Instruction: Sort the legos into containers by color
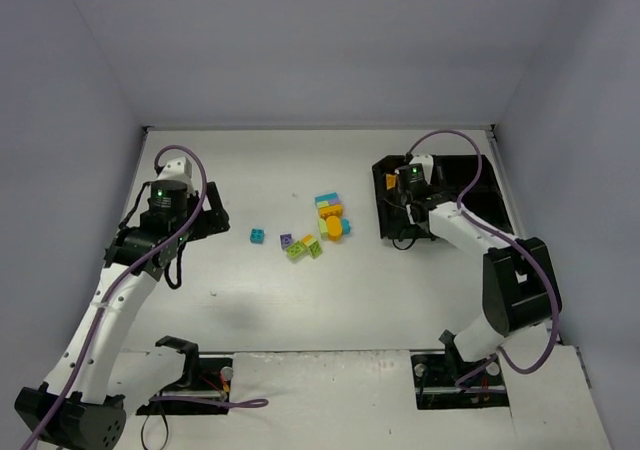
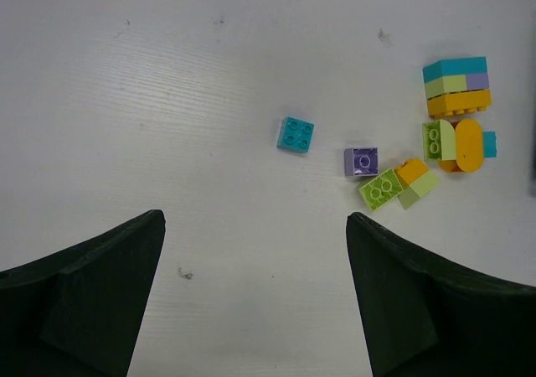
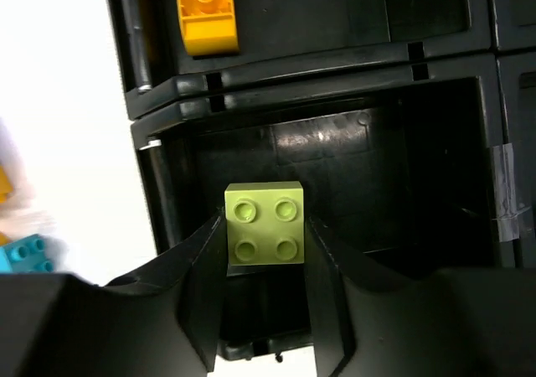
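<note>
Nearest me, the left arm's black two-finger pincer (image 2: 255, 226) hangs over the white desk (image 1: 300, 310) with its fingers spread wide and nothing between them. Just beyond it lie the loose plastic legos: a small cyan square brick (image 2: 296, 134) on its own, a purple square brick (image 2: 361, 161) beside a yellow-green and orange clump (image 2: 398, 184), then a cluster of green, orange and cyan pieces (image 2: 456, 142) and a stacked block of cyan, green, purple and orange (image 2: 456, 85). None of these is sorted yet.

Further off to the right, the right arm's pincer (image 3: 265, 251) is clamped on a yellow-green square brick (image 3: 264, 222), holding it above one compartment of the black plastic divided tray (image 3: 335, 65). That compartment looks bare beneath it. In the next compartment beyond lies one orange brick (image 3: 205, 8).

By my reckoning the job is barely begun: one piece in, one about to drop, most left on the desk.
</note>
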`<state>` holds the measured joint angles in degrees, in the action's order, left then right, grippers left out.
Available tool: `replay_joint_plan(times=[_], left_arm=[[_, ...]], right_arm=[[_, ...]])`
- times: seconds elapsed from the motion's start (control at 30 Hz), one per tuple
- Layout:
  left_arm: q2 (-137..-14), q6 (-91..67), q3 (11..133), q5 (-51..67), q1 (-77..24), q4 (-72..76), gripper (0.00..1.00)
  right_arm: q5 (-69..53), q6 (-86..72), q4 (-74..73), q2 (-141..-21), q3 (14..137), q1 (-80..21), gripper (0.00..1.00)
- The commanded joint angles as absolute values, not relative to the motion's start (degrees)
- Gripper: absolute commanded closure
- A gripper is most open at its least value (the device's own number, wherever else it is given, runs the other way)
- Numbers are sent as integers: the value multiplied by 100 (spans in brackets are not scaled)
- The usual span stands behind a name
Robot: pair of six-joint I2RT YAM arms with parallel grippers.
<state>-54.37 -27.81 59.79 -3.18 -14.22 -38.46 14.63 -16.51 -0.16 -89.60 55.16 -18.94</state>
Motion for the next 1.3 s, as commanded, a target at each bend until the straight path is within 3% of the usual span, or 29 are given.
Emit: replay_joint_plan(times=[0.0,0.03,0.1,0.13,0.2,0.5,1.0,1.27], left_arm=[[-5502,-2865,6346,-281,-1476,-3472,18],[-5511,-2865,6346,-281,-1485,-3472,18],[-5528,-2856,6363,-290,-1494,-3472,18],[-5528,-2839,6372,-299,-1494,-3472,18],[-5537,-2839,6372,-308,-1494,-3463,18],[-5493,-2777,6363,-395,-1503,-3516,18],[-5335,-2742,6398,-554,-1503,-3858,18],[-5256,-2725,6311,-624,-1503,-3964,18]], right_arm=[[1503,-1863,211,-9087,5748,-1819,64],[1503,-1828,211,-9105,5792,-1828,55],[1468,-1776,202,-9097,5923,-1863,48],[1459,-1619,202,-9053,6028,-2002,38],[1450,-1548,202,-9000,6134,-2082,36],[704,-949,387,-9043,6828,-3620,38],[1142,-2469,115,-11520,8480,-5281,36],[1107,-2575,-184,-12085,8763,-5423,47]])
